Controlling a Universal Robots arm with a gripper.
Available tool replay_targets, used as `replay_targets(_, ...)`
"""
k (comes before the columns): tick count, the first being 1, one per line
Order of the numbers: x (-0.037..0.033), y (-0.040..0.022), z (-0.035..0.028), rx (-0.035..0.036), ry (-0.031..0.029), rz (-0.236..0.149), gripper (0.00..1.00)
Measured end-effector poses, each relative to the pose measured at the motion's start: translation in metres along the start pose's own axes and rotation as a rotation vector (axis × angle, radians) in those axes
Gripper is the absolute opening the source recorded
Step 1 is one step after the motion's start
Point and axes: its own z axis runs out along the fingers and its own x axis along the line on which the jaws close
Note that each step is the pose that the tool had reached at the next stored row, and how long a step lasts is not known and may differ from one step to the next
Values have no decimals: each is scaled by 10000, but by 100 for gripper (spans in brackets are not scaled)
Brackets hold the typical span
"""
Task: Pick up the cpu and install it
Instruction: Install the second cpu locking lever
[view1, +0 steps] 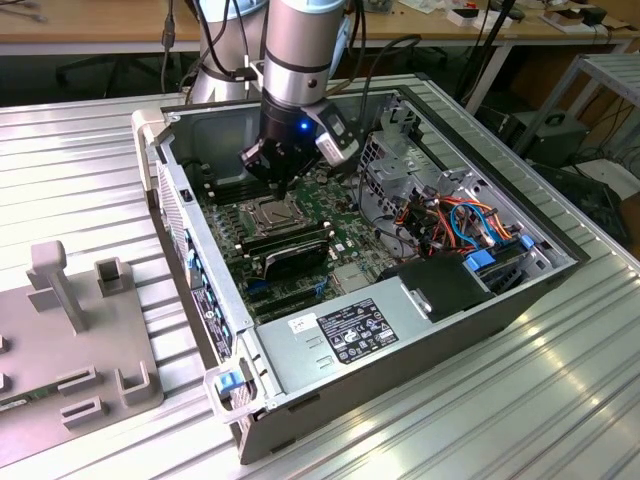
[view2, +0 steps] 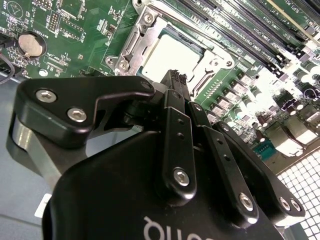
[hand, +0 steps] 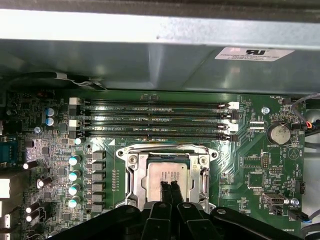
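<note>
Main risk from here: the cpu (hand: 167, 181) looks to be lying in the socket (hand: 167, 175) with the frame open around it, and the gripper (hand: 168, 186) sits right over it. If the chip isn't seated flat, any downward push from the fingertips (view2: 175, 82) could tilt it on the contacts and bend them; can't tell from these views whether it's fully seated or riding on one edge. Second risk: a sideways drag on the chip's grey top as the arm moves could skew it inside the frame. Third: the memory sticks (hand: 155, 120) run just beyond the socket, in front of the jaws, and the case wall (hand: 150, 55) rises past them, so room for the arm inside the pc case (view1: 420, 330) is tight. Jaws: closed to a narrow stance, the two fingers pressed together with no visible gap in both wrist views, and nothing held between them. Tips are over the middle of the cpu's top; whether they touch it or hang just above it I can't tell. In the exterior view the gripper is low over the motherboard (view1: 340, 245), directly above the socket, with the case sitting on the ribbed metal tabletop (view1: 80, 160).
</note>
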Motion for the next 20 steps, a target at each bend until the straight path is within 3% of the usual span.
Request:
replay_targets(13, -9, -75, 0, 0, 0, 0, 11)
replay_targets(18, -10, -121, 0, -1, 0, 0, 11)
replay_targets(20, -9, -184, -1, 0, 0, 0, 11)
